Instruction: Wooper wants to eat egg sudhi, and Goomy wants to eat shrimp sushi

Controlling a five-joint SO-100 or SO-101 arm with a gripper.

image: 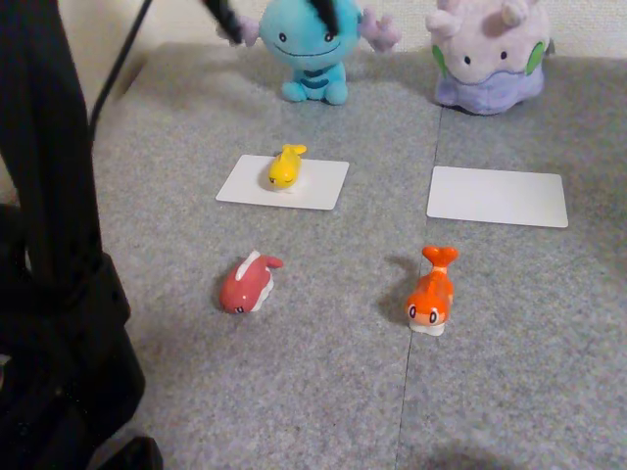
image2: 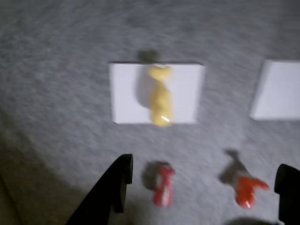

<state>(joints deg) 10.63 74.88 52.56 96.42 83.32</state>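
Now, gripper (image2: 201, 187): fingers spread wide, holding nothing.
Shrimp sushi (image2: 247, 190): just inside the right finger (image2: 287, 187) in the wrist view, tail upward.

In the wrist view the gripper (image2: 201, 187) hangs above the grey carpeted floor with its jaws spread wide apart and nothing between them. One dark finger (image2: 115, 187) enters from the lower left edge, its tip angled upward; the other finger (image2: 288, 192) shows at the lower right edge. In the other view the black arm (image: 54, 294) rises along the left edge of the picture.
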